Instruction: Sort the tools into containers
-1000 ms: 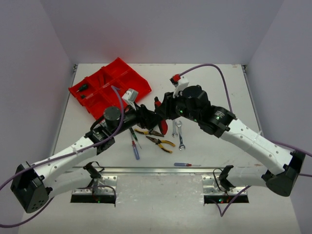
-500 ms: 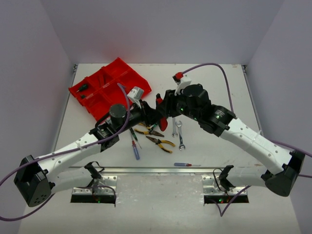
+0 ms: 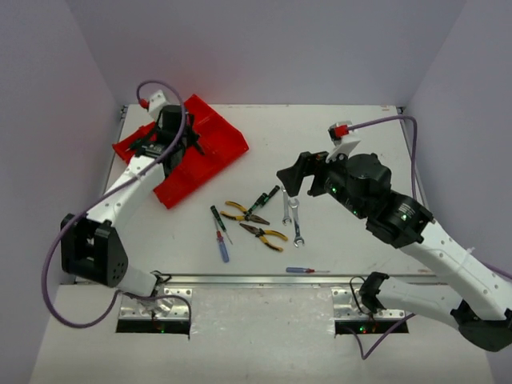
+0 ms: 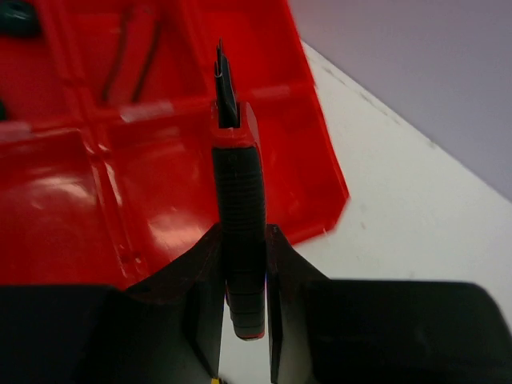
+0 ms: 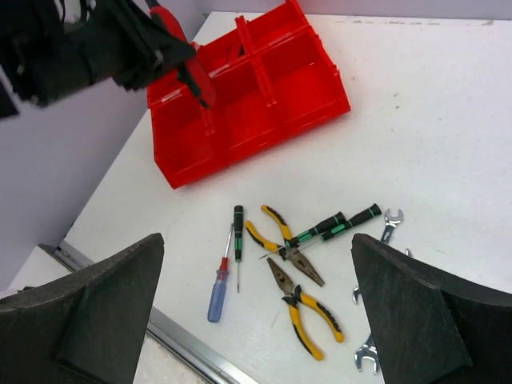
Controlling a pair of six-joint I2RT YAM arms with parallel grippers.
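After the right fingers (image 5: 96, 312) spread wide, the left fingers (image 4: 282, 268), clamped on the red-handled tool, brought it over the tray (image 4: 312, 152) beneath them, ready to drop.

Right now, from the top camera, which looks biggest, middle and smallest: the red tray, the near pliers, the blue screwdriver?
1. Tray: by far the largest.
2. Near pliers.
3. Blue screwdriver: a bit shorter and thinner than the pliers.
All three sit on the table, so nearness hardly changes this.
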